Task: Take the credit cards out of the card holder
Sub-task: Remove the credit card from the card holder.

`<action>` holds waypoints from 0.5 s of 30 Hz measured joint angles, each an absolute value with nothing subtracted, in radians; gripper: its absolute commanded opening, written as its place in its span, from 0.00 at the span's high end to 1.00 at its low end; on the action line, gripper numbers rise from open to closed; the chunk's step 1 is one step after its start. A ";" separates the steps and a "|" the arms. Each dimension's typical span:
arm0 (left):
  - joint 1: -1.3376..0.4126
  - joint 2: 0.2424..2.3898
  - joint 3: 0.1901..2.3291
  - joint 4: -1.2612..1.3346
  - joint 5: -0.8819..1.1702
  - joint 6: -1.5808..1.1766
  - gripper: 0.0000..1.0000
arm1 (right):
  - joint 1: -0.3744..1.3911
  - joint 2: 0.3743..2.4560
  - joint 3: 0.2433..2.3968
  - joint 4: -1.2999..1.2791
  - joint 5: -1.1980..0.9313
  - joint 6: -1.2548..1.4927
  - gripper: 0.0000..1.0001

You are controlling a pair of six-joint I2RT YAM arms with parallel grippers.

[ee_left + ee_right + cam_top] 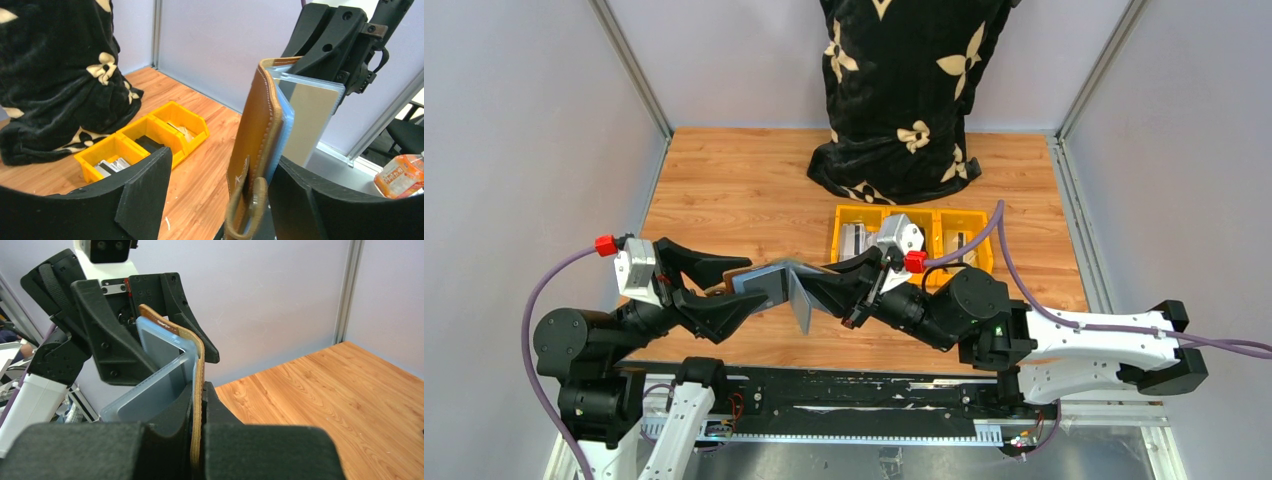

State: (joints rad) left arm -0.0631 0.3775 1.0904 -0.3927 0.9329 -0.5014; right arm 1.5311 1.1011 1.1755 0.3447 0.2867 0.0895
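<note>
While R gripper (pixel 198 391) pinches card holder (pixel 255 130) edge, L gripper (pixel 220 170) gapes around it.

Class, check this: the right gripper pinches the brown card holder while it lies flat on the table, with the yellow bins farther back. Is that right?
No. The card holder does not lie flat on the table: it is held upright, off the wood, as the right wrist view shows. The right gripper pinches it, and the yellow bins are farther back.
</note>
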 measured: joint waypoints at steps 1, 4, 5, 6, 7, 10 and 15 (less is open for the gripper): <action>-0.063 0.377 1.090 -0.396 0.929 -0.500 0.31 | 1.531 1.098 1.173 0.345 0.284 0.089 1.00; -0.063 0.377 1.090 -0.402 0.913 -0.494 0.31 | 1.531 1.089 1.164 0.347 0.278 0.089 1.00; -0.063 0.377 1.090 -0.402 0.910 -0.492 0.32 | 1.531 1.088 1.163 0.348 0.276 0.089 1.00; -0.063 0.377 1.090 -0.403 0.909 -0.490 0.33 | 1.531 1.087 1.162 0.349 0.273 0.089 1.00; -0.063 0.377 1.090 -0.402 0.909 -0.489 0.33 | 1.531 1.087 1.161 0.350 0.268 0.090 1.00; -0.063 0.377 1.090 -0.391 0.920 -0.501 0.31 | 1.531 1.086 1.160 0.352 0.249 0.095 1.00; -0.063 0.378 1.074 -0.318 0.992 -0.573 0.54 | 1.514 1.084 1.151 0.366 0.179 0.139 1.00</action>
